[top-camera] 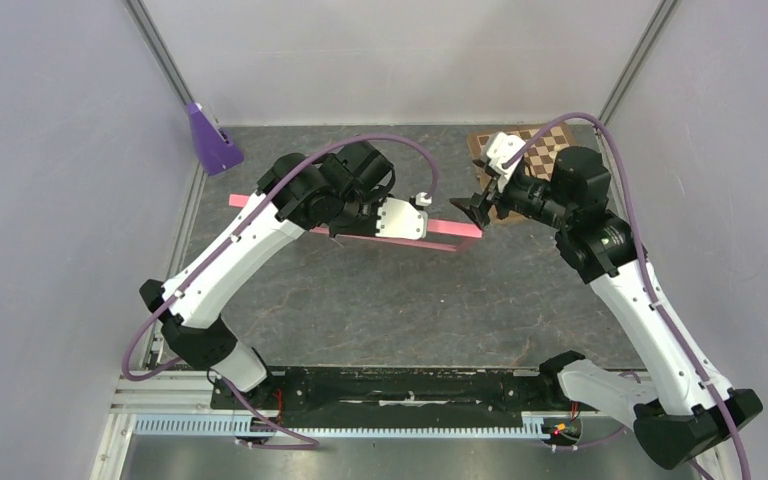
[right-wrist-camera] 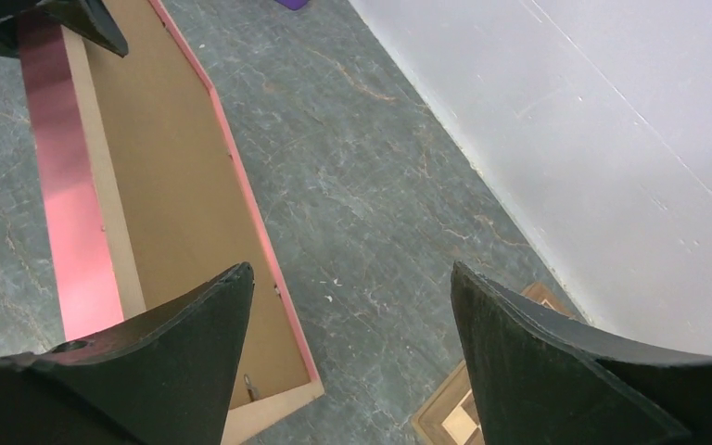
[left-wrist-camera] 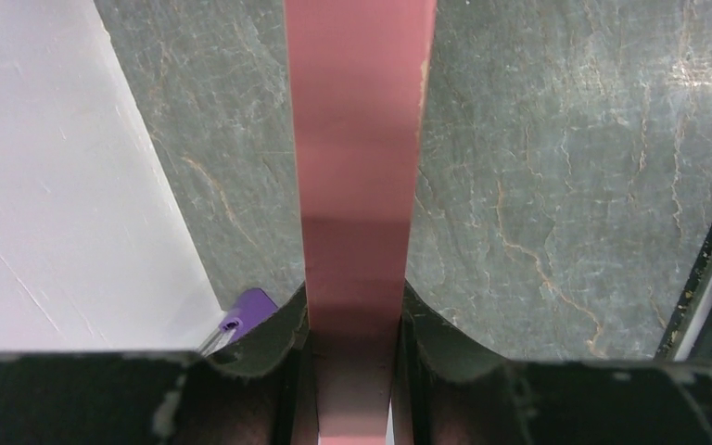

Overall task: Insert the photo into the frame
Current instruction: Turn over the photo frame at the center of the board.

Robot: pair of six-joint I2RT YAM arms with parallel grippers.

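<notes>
- Left fingers [left-wrist-camera: 273,343] are pressed against both faces of the pink frame [left-wrist-camera: 357,139], which is pinched by one thin rail.
- Right fingers [right-wrist-camera: 176,348] are spread wide and nothing is gripped between them. They are poised just beside the right end of the frame; whether that end is touched cannot be told.
- The frame is held on edge and runs from left to right across the far half of the desk [top-camera: 390,300]. Whether its lower rail rests on the desk cannot be told.
- A plain brown backing board [right-wrist-camera: 176,185] is seen inside the frame from the right wrist.
- A chessboard [top-camera: 545,150] lies at the far right corner of the desk.
- A purple object [top-camera: 212,140] stands at the far left corner.
</notes>
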